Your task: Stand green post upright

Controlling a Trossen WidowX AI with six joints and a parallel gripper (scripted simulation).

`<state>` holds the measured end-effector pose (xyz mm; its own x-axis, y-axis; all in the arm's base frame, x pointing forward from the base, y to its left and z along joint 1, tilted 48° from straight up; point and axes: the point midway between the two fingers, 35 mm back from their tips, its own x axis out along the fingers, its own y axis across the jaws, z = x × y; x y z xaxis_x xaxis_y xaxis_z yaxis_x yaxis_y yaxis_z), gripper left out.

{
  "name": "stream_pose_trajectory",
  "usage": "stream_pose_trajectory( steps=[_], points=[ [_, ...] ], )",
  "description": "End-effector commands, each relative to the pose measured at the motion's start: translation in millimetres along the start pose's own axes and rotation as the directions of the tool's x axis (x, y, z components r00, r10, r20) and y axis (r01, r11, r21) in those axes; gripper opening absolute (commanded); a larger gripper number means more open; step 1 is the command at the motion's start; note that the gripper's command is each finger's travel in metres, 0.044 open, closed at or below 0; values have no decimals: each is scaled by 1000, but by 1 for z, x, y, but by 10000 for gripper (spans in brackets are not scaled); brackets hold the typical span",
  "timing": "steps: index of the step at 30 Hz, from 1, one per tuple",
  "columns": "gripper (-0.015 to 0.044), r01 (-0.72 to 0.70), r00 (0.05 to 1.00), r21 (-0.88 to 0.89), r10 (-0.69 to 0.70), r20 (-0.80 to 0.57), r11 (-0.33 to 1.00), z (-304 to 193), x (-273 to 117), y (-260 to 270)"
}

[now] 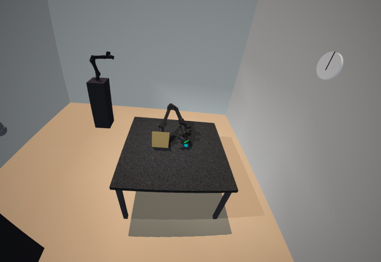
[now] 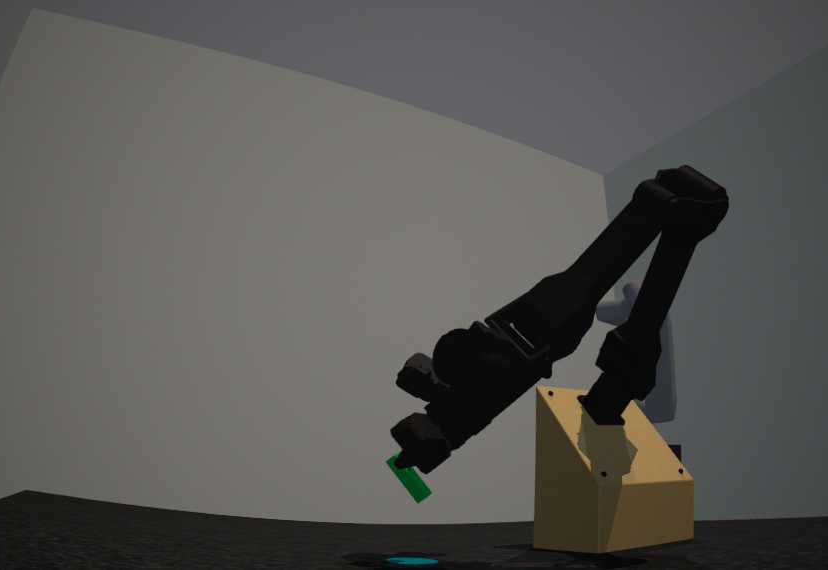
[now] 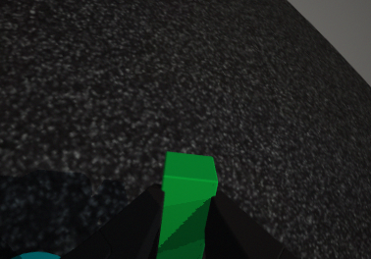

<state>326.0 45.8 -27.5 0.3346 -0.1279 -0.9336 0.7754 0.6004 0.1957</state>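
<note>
- My claw (image 1: 186,139) (image 2: 401,462) (image 3: 185,198) is closed on the green post (image 1: 186,141) (image 2: 409,479) (image 3: 188,193), holding it near one end.
- The post is in the air, above the dark speckled surface (image 1: 172,173) (image 2: 159,537) (image 3: 147,78), and it is tilted, not upright.
- The cyan circle (image 1: 186,145) (image 2: 411,560) (image 3: 36,256) lies flat on this surface, lower than the post and apart from it.
- My arm (image 1: 171,106) (image 2: 617,241) reaches from the yellowish slanted block (image 1: 160,139) (image 2: 566,470).

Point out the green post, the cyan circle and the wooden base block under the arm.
green post (image 1: 186,141) (image 2: 409,479) (image 3: 188,193): top, exterior and wrist views, on its side
cyan circle (image 1: 185,145) (image 2: 411,560) (image 3: 38,256): top, exterior and wrist views, on its face
wooden base block (image 1: 160,139) (image 2: 565,477): top and exterior views, on a side face
</note>
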Motion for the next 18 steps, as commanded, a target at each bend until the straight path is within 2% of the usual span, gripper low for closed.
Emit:
stream_pose_trajectory(
  steps=[1, 18],
  points=[
    [23, -9, 999, 12, 9, 32, 1000, 0, -2, 1],
    [23, -43, 988, 52, 35, 149, 998, 1, -9, 3]
  ],
)
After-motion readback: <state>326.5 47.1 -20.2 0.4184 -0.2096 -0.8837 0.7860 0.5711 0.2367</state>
